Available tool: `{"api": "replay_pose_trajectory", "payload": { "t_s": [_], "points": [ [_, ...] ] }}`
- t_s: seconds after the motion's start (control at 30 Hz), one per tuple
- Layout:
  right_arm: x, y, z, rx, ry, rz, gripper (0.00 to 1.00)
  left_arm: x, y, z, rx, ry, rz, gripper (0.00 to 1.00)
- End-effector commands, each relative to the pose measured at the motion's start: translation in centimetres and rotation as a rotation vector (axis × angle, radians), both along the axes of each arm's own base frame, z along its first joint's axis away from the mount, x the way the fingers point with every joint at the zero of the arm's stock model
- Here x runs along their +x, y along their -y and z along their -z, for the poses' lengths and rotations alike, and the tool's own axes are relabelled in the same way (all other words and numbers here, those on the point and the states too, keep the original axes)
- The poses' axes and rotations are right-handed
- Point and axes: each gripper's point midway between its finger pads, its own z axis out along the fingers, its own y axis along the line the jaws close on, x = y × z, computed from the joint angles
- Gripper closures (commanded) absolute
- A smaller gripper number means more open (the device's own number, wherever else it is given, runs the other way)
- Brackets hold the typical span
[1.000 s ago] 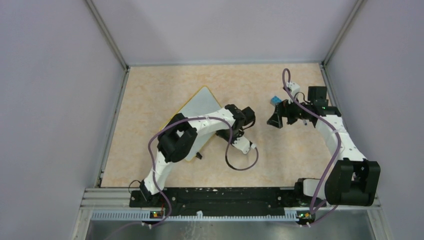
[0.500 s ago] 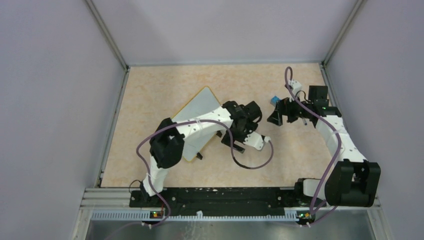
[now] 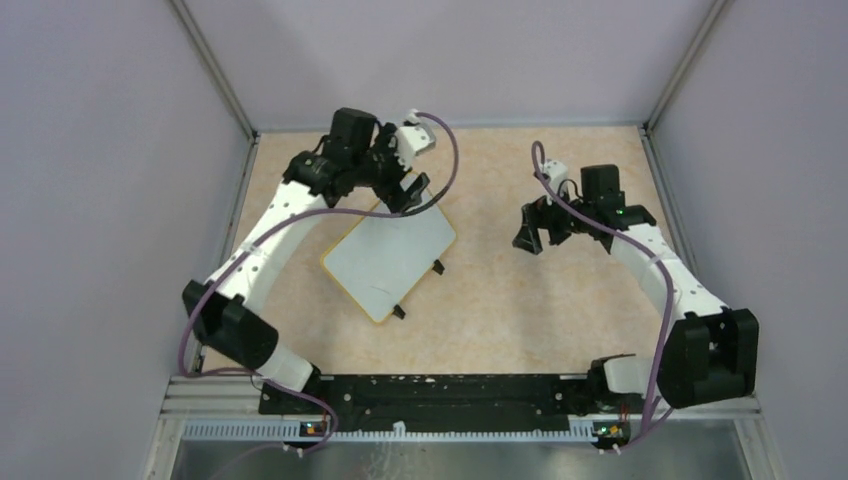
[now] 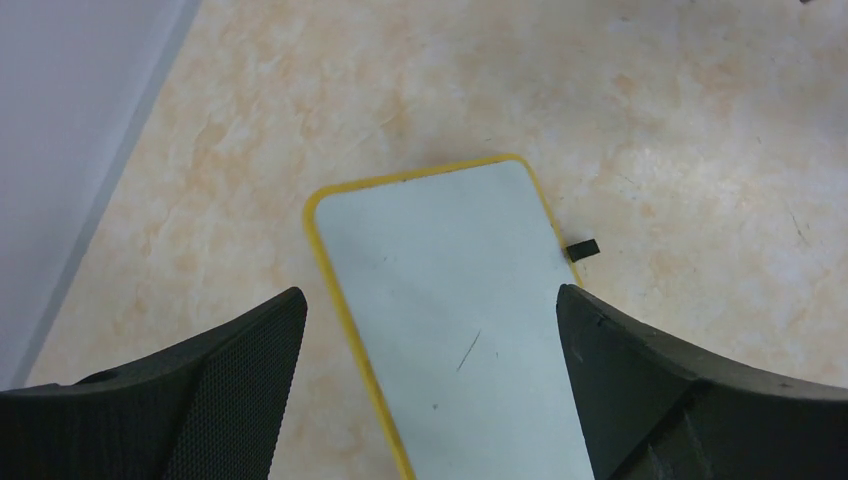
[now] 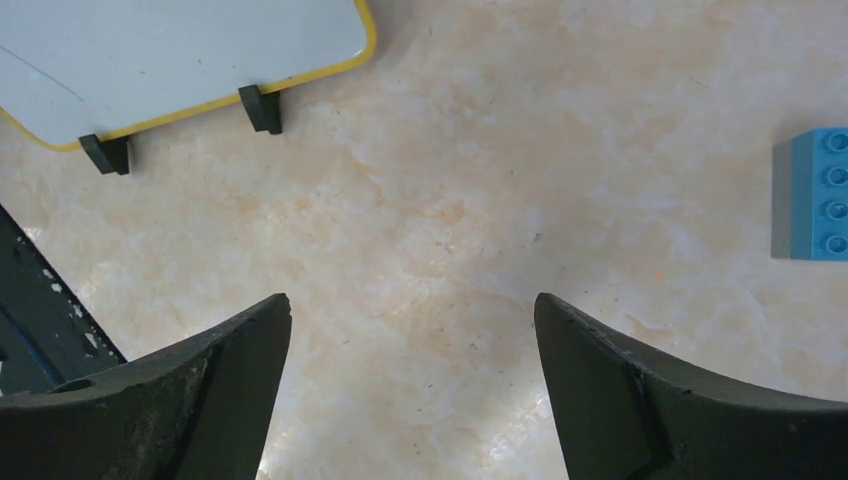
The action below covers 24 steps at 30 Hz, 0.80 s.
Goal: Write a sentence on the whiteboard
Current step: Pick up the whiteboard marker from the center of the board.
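The whiteboard (image 3: 390,262) lies flat on the worktop (image 3: 520,310), its long axis slanting near-left to far-right, clip feet facing near-right. The left claw (image 3: 408,192) hangs spread over its far corner. The right claw (image 3: 533,232) is spread too, well apart.

The whiteboard (image 3: 390,262) lay flat on the counter (image 3: 500,310), a low obstacle with two black clip feet (image 3: 438,267) jutting from its right-hand edge. The left tool (image 3: 408,192) hung over the whiteboard's far corner, jaws spread wide. Its arm crossed above the strip between the whiteboard and the left wall (image 3: 120,200). Right of the whiteboard ran a broad band of bare counter, bounded by the right tool (image 3: 530,235), likewise spread wide with nothing between its fingers. A blue block (image 5: 812,195) sat beyond that tool, on the side away from the whiteboard. On the whiteboard's near side, bare counter reached the base rail (image 3: 430,392).
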Motion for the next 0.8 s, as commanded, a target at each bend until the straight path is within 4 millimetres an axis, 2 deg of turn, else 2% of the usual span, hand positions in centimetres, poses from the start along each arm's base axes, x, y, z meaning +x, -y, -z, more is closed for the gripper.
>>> {"api": "replay_pose_trajectory", "payload": {
  "t_s": [0.0,0.1,0.17,0.23,0.3,0.4,0.77],
  "points": [
    [1.5,1.0,0.3,-0.119,0.025,0.015,0.11,0.6,-2.4,-5.5,-0.274,0.068,-0.305,0.01],
    [1.3,3.2,1.8,-0.223,0.01,0.036,0.11,0.9,-4.8,-6.7,-0.394,0.084,-0.386,0.01],
    [1.2,5.0,2.1,-0.217,-0.017,0.068,0.11,0.9,-5.6,-6.5,-0.429,0.068,-0.428,0.01],
    [1.6,7.4,2.4,-0.241,-0.042,0.114,0.13,0.9,-5.9,-5.7,-0.421,0.03,-0.452,0.01],
    [2.2,10.7,2.6,-0.277,-0.049,0.198,0.14,0.8,-5.7,-4.8,-0.421,-0.019,-0.46,0.01],
    [3.1,13.5,3.5,-0.376,-0.049,0.257,0.17,0.8,-5.3,-3.9,-0.431,-0.07,-0.466,0.01],
    [7.5,18.2,6.5,-0.436,-0.093,0.367,0.38,0.7,-5.1,-2.3,-0.401,-0.069,-0.423,0.01]
  ]
}}
